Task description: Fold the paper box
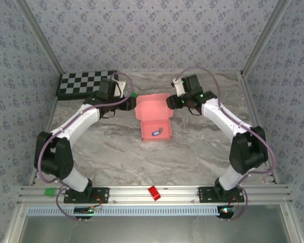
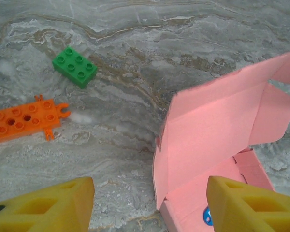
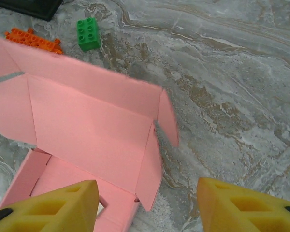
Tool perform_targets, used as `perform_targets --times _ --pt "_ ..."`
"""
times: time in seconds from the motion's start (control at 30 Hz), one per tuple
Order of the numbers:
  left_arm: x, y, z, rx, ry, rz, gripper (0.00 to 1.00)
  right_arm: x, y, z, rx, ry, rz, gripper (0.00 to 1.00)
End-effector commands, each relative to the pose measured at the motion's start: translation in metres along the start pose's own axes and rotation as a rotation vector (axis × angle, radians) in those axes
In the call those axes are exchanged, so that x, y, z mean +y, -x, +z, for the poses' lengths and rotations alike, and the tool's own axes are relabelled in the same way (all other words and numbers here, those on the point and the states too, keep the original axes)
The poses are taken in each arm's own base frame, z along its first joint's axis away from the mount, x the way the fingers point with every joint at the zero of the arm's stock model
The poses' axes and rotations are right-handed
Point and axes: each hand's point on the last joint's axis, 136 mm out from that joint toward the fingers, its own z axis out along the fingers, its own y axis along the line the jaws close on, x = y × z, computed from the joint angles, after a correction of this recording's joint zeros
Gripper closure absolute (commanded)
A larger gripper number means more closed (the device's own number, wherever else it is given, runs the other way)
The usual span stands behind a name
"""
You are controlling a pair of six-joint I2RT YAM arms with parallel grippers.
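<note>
One blue item (image 1: 157, 133) shows overhead inside the paper box (image 1: 151, 109).

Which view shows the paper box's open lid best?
Right wrist: the paper box lid stands raised, inner face and both side flaps close up. Left wrist sees it from the other end, partly cropped. Top external shows the whole box, small.

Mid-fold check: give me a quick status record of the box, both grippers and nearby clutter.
box: paper box, mid-table, base formed, lid flap standing open
inside: small blue item on the floor
left gripper: open, at the box's left side, holding nothing
right gripper: open, at the box's right side, holding nothing
clutter: green brick and orange piece left of the box
</note>
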Motion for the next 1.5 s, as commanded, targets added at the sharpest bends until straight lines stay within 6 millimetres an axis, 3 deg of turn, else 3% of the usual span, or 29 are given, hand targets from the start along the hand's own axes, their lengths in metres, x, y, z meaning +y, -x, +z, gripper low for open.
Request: perform_targets --times 0.0,0.57,0.73,1.23,1.47 --pt "-0.01 -0.026 0.006 0.191 -0.103 0.012 0.37 0.011 -0.033 0.006 0.197 0.139 -0.03 0.43" --pt "-0.007 -0.014 0.057 0.297 -0.155 0.001 0.43 -0.005 -0.029 0.047 0.304 0.231 0.024 0.46" --pt "-0.01 -0.011 0.065 0.314 -0.179 -0.001 0.51 -0.007 -0.028 0.055 0.325 0.249 0.025 0.5" --pt "-0.011 -0.022 0.066 0.375 -0.193 -0.018 0.68 -0.006 -0.026 0.06 0.351 0.28 0.017 0.72" --pt "-0.011 -0.02 0.065 0.374 -0.191 -0.017 0.86 -0.006 -0.026 0.06 0.358 0.27 0.009 0.84"
